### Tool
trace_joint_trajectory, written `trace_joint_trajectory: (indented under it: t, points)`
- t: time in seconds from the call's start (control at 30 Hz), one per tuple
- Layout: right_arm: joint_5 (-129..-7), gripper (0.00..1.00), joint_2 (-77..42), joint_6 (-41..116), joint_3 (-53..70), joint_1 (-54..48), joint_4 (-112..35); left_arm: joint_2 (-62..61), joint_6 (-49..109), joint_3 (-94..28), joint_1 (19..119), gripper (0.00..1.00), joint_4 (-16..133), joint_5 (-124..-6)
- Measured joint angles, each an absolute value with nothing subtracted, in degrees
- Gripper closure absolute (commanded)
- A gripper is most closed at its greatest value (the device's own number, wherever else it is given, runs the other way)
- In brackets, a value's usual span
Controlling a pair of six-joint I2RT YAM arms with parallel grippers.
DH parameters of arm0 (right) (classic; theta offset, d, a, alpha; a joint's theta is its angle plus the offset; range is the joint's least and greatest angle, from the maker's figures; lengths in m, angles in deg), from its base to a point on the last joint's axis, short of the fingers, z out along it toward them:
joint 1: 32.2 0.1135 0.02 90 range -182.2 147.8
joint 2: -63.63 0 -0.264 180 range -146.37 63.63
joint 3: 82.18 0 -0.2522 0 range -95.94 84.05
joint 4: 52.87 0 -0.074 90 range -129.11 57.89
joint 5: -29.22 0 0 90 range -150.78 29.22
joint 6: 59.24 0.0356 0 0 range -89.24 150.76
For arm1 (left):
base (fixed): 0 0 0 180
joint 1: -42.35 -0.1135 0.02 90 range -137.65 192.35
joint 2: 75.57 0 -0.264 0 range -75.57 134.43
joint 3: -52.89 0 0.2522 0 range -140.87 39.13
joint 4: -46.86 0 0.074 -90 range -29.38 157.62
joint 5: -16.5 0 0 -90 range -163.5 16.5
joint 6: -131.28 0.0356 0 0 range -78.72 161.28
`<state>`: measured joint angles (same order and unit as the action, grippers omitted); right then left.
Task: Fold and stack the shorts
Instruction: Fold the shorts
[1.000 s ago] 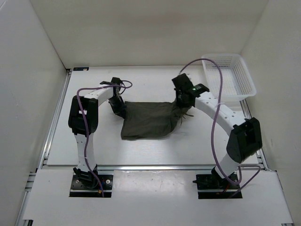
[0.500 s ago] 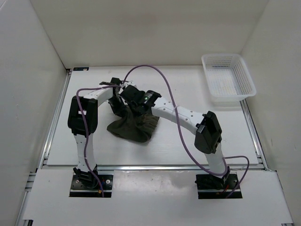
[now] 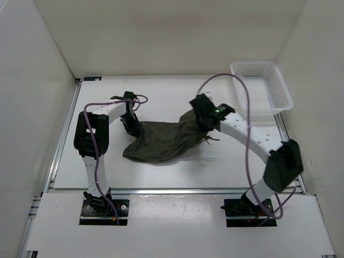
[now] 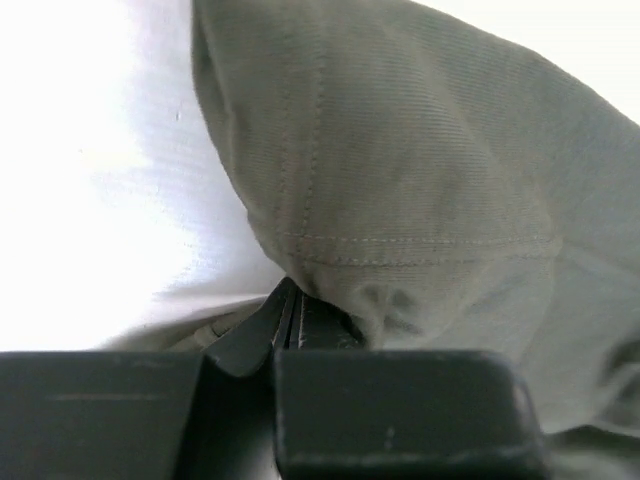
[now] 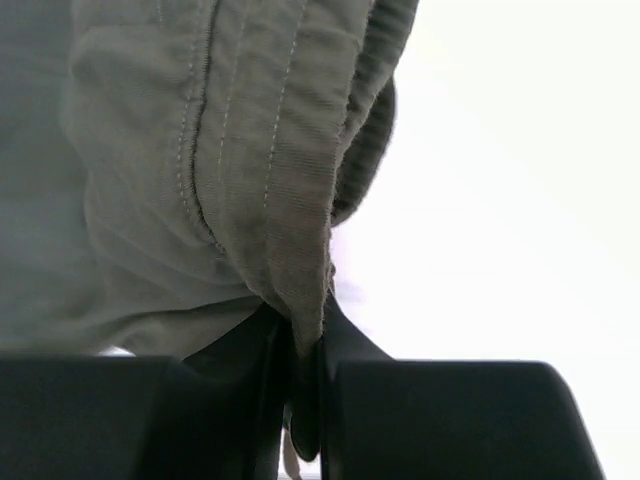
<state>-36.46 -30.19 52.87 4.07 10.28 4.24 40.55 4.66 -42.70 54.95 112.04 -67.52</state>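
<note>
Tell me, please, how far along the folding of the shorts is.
Done: both hands have a grip: the left hand is shut on a hemmed edge of the dark olive-green fabric shorts, the right hand on the gathered waistband. In hand: the shorts sag, rumpled, between them. Left: no neat fold shows yet, and nothing is stacked.

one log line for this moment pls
left gripper: shut on shorts hem | right gripper: shut on waistband | shorts: held between both
</note>
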Motion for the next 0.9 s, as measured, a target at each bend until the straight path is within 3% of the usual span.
trace_joint_trajectory:
  t: [0.2, 0.43, 0.7, 0.9]
  points:
    - [-35.5, 1.0, -13.8, 53.1, 19.9, -0.9, 4.6, 38.5, 4.8, -40.4, 56.9, 0.9, 112.4, -68.4]
    - [-35.0, 1.0, -11.3, 52.6, 24.6, -7.0, 4.4, 36.6, 3.7, -38.8, 60.1, 0.9, 112.7, -68.5]
    - [-34.5, 1.0, -12.3, 51.3, 23.1, -5.2, 4.1, 36.0, 2.9, -38.4, 61.9, 0.9, 112.6, -68.6]
    - [-32.7, 1.0, -18.7, 49.8, 12.4, 3.3, 4.7, 36.7, 2.8, -38.4, 62.0, 0.9, 112.7, -68.7]
